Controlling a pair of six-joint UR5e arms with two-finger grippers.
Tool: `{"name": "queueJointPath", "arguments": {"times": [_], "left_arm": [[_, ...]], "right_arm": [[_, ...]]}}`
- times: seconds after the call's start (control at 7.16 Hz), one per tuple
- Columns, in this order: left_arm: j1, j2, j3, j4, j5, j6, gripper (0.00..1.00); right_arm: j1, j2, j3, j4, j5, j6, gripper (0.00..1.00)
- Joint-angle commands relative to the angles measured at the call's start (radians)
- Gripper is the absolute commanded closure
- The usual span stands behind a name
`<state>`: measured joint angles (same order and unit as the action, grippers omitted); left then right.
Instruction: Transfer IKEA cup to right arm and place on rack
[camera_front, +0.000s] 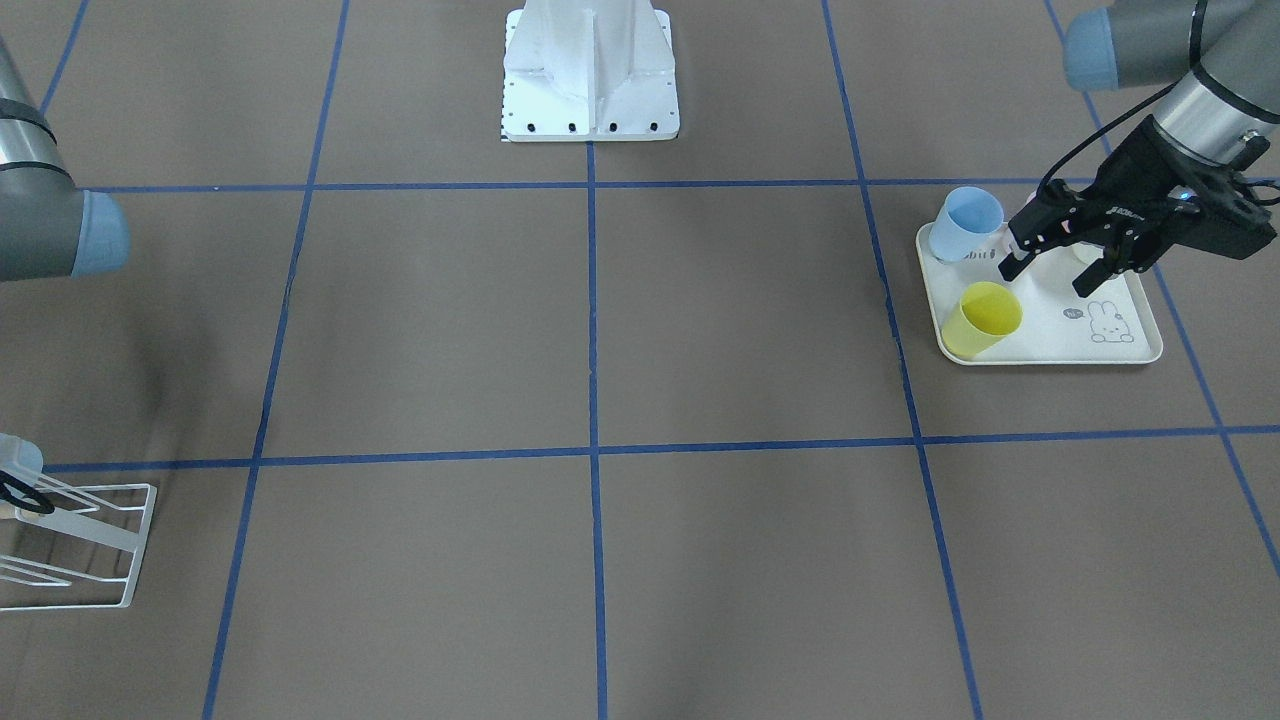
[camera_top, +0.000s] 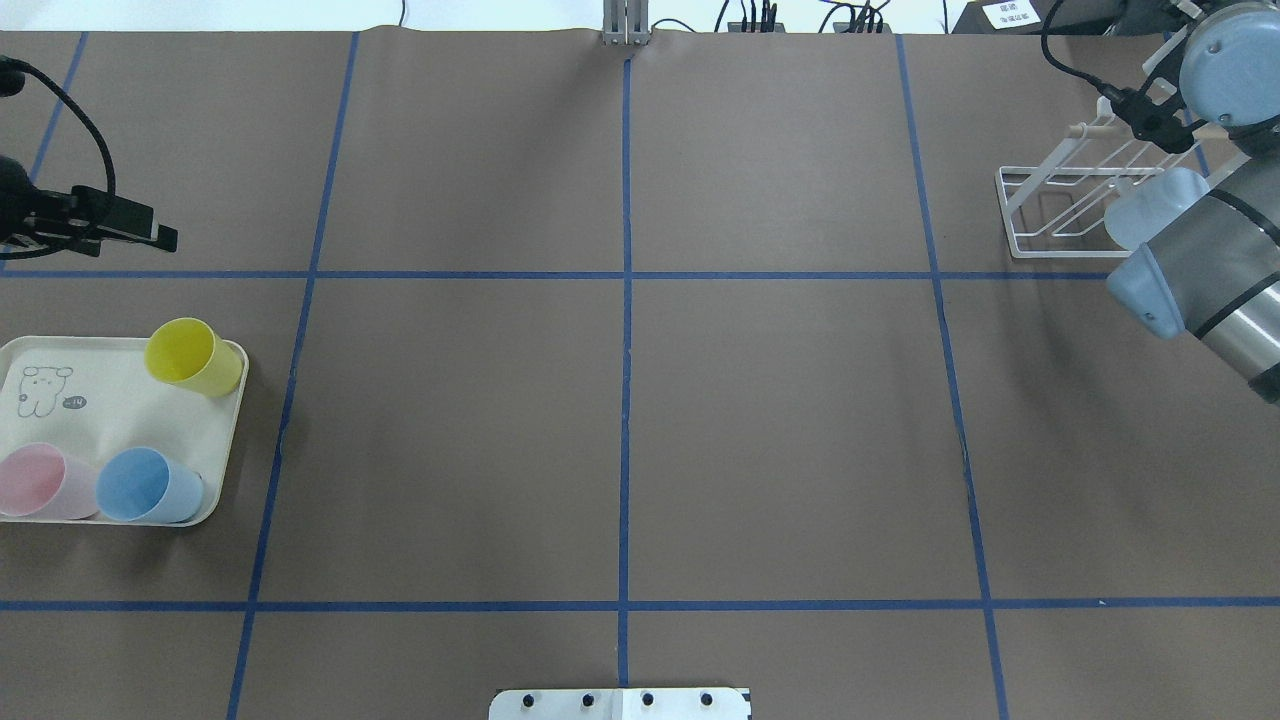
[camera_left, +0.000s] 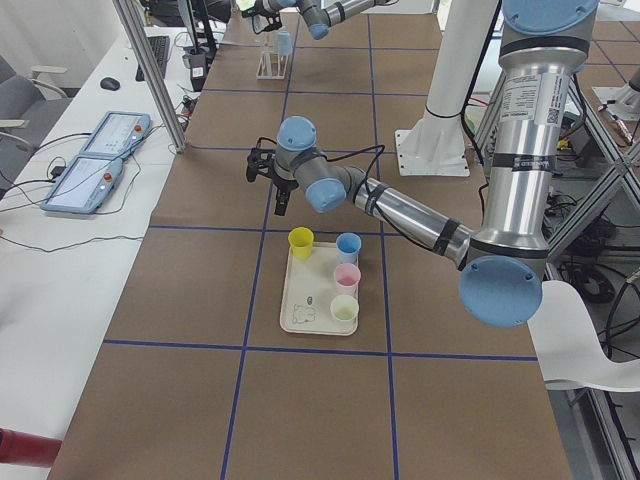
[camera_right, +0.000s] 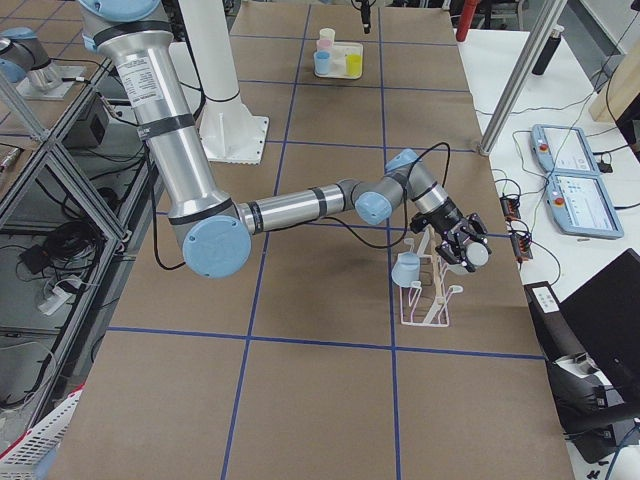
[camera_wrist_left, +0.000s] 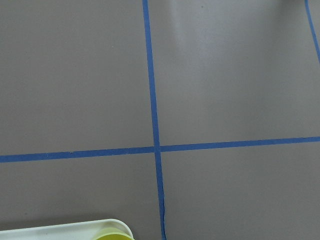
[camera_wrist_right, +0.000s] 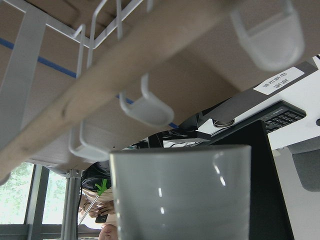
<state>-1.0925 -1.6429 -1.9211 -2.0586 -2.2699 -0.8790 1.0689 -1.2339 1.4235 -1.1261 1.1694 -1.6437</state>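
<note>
The right gripper is hovering at the right-hand rack, a pale cup in its grip, likely for hanging. The left gripper is hanging released over the tray.

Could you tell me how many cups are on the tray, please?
4. The yellow cup stands at the tray's corner away from the robot; the blue cup, pink cup and pale cup line its robot-side edge. None seems hidden.
</note>
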Motion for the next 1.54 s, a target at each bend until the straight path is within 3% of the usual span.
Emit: {"name": "queueJointPath", "arguments": {"times": [0.0,0.28,1.4], "left_arm": [[0.000,0.000,-0.001,0.000,0.000,0.000,0.00],[0.000,0.000,-0.001,0.000,0.001,0.000,0.00],[0.002,0.000,0.008,0.000,0.001,0.000,0.00]], "right_arm": [[-0.013,-0.002,-0.026,0.023,-0.029,0.013,0.66],[-0.018,-0.018,-0.063,0.098,-0.039,0.018,0.65],[-0.061,-0.021,-0.058,0.101,-0.083,0.056,0.61]]}}
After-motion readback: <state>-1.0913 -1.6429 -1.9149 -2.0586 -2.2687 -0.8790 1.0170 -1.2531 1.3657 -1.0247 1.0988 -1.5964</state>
